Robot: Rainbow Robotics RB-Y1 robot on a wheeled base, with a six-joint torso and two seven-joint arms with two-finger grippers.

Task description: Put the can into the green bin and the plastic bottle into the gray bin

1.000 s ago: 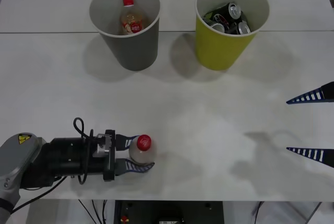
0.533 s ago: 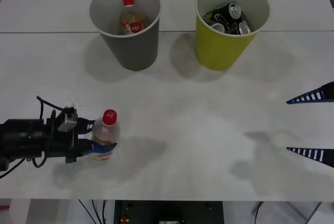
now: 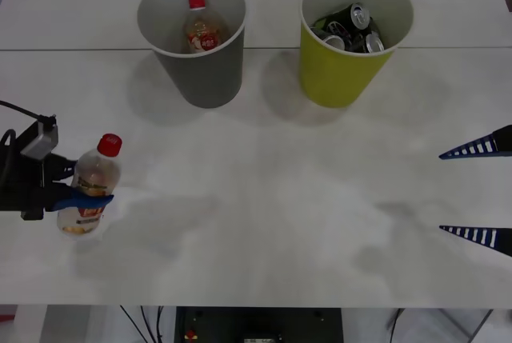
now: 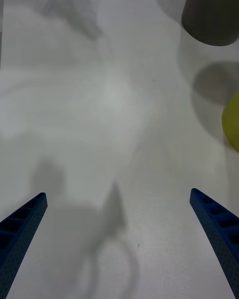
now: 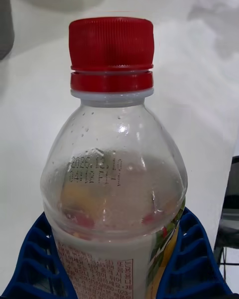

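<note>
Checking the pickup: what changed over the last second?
The left pincer, shut on the plastic bottle, carried it leftward and tilted it over. The right pincer stayed open at the right edge; the gray bin and green bin unchanged.

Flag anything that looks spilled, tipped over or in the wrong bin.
Nothing stands out. The gray bin holds a bottle, the green bin holds cans, both upright. The left gripper grips the plastic bottle, cap on. The right gripper hangs open.
</note>
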